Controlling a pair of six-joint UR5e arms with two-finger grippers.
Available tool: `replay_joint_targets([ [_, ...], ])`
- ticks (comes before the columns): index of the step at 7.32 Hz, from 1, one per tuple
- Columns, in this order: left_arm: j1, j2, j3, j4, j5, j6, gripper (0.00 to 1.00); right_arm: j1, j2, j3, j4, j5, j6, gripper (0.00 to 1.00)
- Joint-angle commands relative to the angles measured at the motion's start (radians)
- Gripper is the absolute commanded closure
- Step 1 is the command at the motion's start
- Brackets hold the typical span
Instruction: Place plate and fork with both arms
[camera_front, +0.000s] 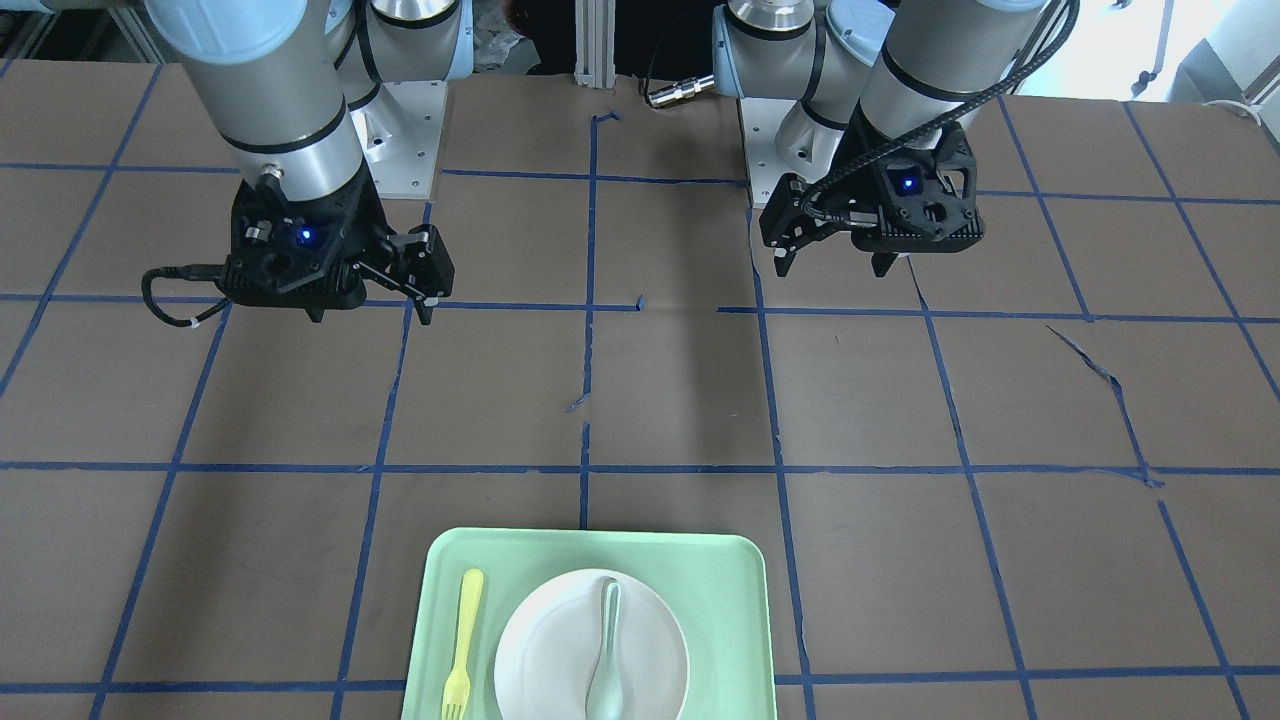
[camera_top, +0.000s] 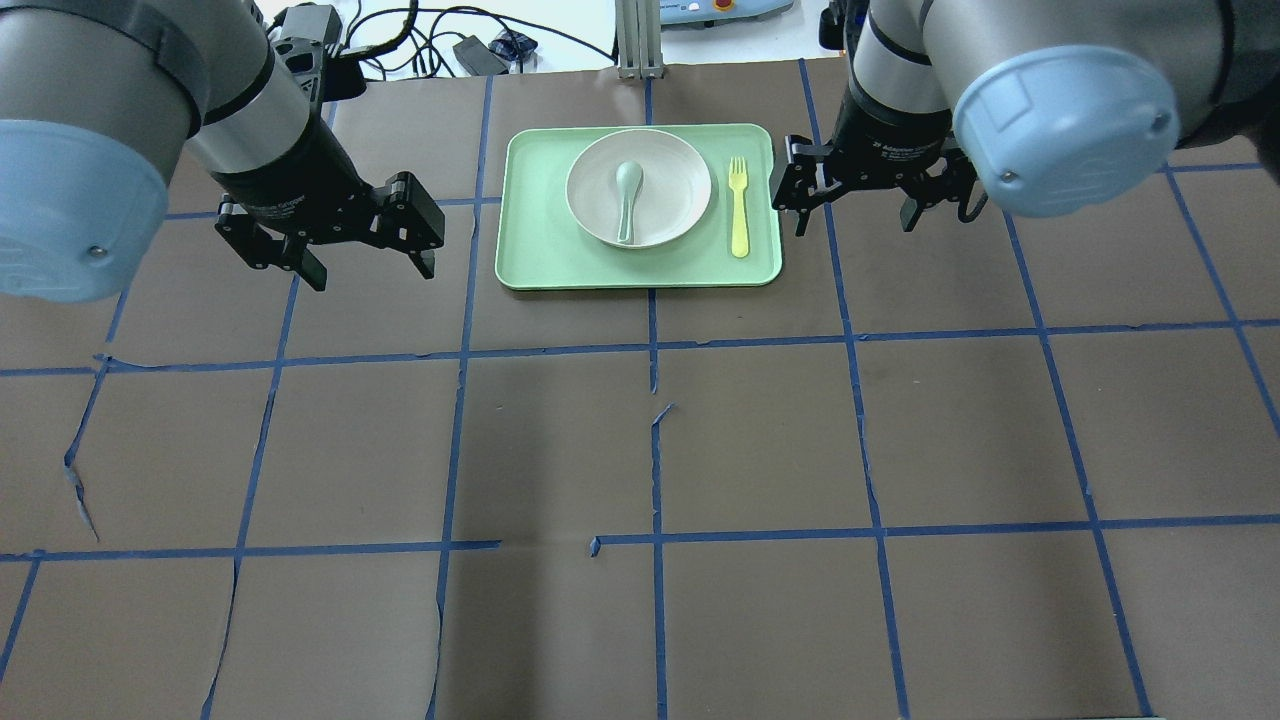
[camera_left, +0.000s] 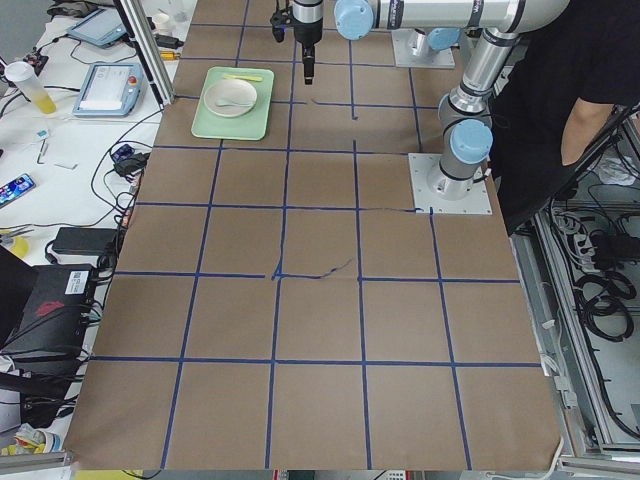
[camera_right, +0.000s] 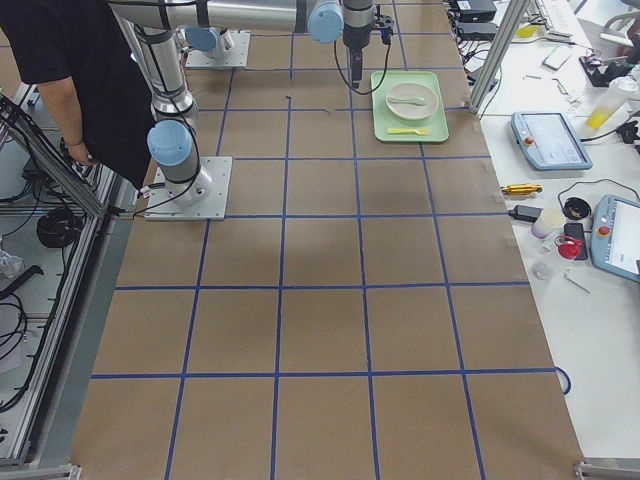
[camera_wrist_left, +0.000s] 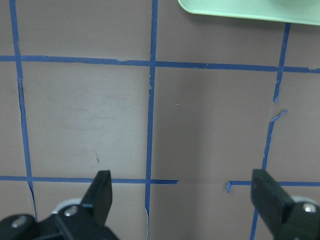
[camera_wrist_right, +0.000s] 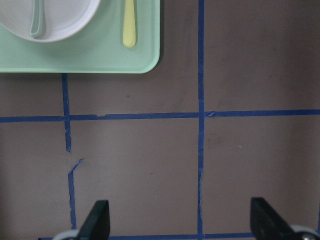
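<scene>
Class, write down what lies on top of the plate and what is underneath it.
A grey-green spoon lies on the plate. The plate rests on the green tray; whatever part of the tray it covers cannot be seen.

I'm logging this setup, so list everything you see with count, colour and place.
table: one, brown with blue tape grid, under everything
tray: one, pale green, table's far centre
plate: one, off-white, on the tray
spoon: one, grey-green, in the plate
fork: one, pale yellow, on the tray, robot's right of the plate
operator: one, black shirt, by the robot's base
arms: two, silver-grey, blue caps, flanking the tray
left gripper: one, black, open and empty, left of the tray
right gripper: one, black, open and empty, right of the tray
</scene>
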Motion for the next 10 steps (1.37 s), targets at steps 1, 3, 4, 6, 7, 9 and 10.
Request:
replay_joint_targets([
  [1,0.001,0.000,-0.001,0.000,0.001,-0.001,0.00,-0.022,-0.025,-0.093,0.085,-0.094,-0.007,0.00],
  [3,0.001,0.000,0.007,0.000,0.006,0.012,0.00,-0.020,-0.038,-0.069,0.112,-0.087,-0.003,0.00],
  [4,0.000,0.002,0.016,-0.001,0.007,0.021,0.00,-0.016,-0.041,-0.049,0.101,-0.086,-0.001,0.00],
  [6,0.001,-0.018,0.123,-0.161,0.007,0.055,0.00,-0.007,-0.041,-0.044,0.101,-0.048,0.002,0.00],
  [7,0.001,-0.012,0.119,-0.169,0.007,0.054,0.00,-0.002,-0.041,-0.046,0.106,-0.049,0.002,0.00],
  [9,0.000,-0.003,0.103,-0.167,0.013,0.054,0.00,0.004,-0.044,-0.046,0.112,0.024,0.003,0.00],
  [10,0.000,-0.008,0.102,-0.149,0.015,0.052,0.00,0.004,-0.044,-0.055,0.112,0.025,0.002,0.00],
])
